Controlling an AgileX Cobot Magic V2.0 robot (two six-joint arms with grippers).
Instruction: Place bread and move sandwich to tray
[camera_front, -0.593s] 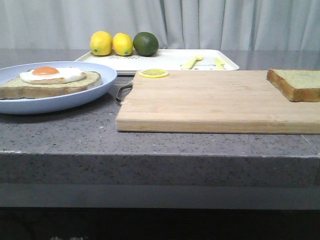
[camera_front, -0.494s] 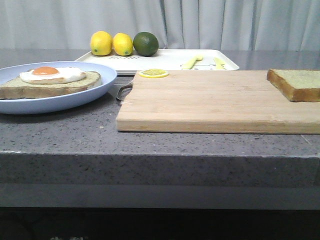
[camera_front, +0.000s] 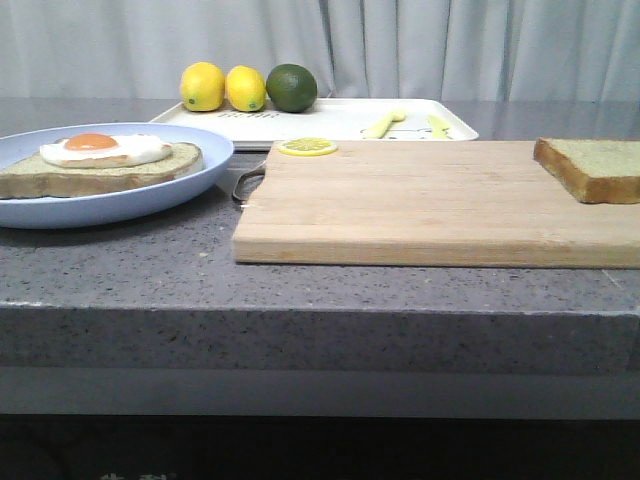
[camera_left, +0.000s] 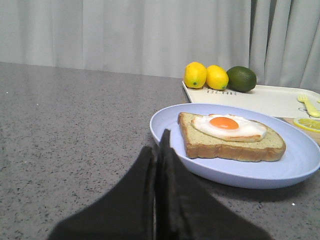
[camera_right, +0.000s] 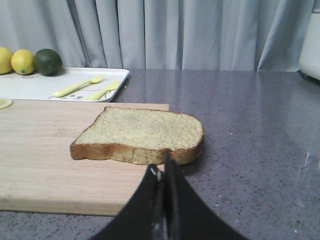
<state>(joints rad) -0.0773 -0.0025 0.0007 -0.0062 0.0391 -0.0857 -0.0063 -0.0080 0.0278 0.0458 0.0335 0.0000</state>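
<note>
The plain bread (camera_front: 595, 166) (camera_right: 142, 134) lies on the right end of the wooden cutting board (camera_front: 430, 205), hanging partly over its edge. A second slice topped with a fried egg (camera_front: 100, 165) (camera_left: 231, 135) rests on the light-blue plate (camera_front: 180, 190) (camera_left: 300, 165) at the left. The white tray (camera_front: 340, 118) (camera_left: 270, 97) (camera_right: 30, 87) stands at the back. My left gripper (camera_left: 160, 142) is shut and empty, just short of the plate's rim. My right gripper (camera_right: 162, 165) is shut and empty, close in front of the bread. Neither gripper shows in the front view.
On the tray sit two lemons (camera_front: 222, 87), a lime (camera_front: 291, 88) and a yellow fork (camera_right: 80, 86) and knife (camera_right: 102, 90). A lemon slice (camera_front: 307, 147) lies on the board's back left corner. The grey counter's front edge (camera_front: 320, 310) runs below.
</note>
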